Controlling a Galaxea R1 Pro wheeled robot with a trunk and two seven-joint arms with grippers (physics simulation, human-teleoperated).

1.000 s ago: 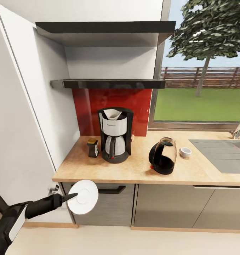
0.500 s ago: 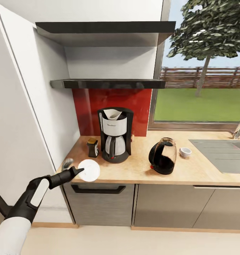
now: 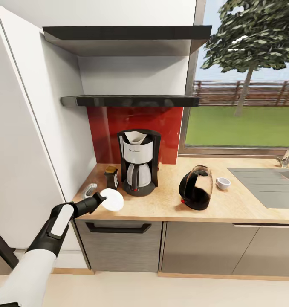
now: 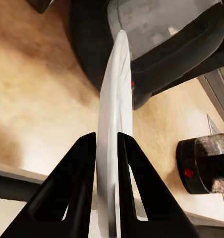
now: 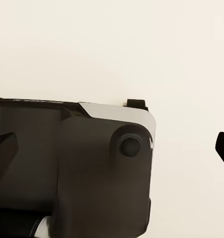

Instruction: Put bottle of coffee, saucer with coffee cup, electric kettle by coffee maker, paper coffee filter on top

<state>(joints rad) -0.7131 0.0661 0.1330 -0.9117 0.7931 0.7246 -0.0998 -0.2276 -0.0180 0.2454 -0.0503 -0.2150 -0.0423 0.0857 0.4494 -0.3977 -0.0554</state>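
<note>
Three items are already sitting by the maker (image 3: 138, 164) while the left pincer (image 3: 102, 199), clamping the saucer (image 3: 112, 200), is hovering over the countertop (image 3: 161, 204); the cup (image 3: 223, 183) is waiting.

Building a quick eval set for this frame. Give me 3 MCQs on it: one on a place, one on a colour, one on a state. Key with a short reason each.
1. Where is the coffee cup?
A. On the countertop, between the electric kettle and the sink
B. On the saucer
C. On the kitchen shelf

2. What colour is the lid of the bottle of coffee?
A. Red
B. Yellow-amber
C. White

3. What is the left gripper doing?
A. Open and empty
B. Shut on the bottle
C. Shut on the saucer

Answers:
1. A: the cup stands alone on the worktop just right of the kettle.
2. B: the cap reads amber beside the coffee maker.
3. C: in the left wrist view both fingers pinch the white plate's edge.
</note>
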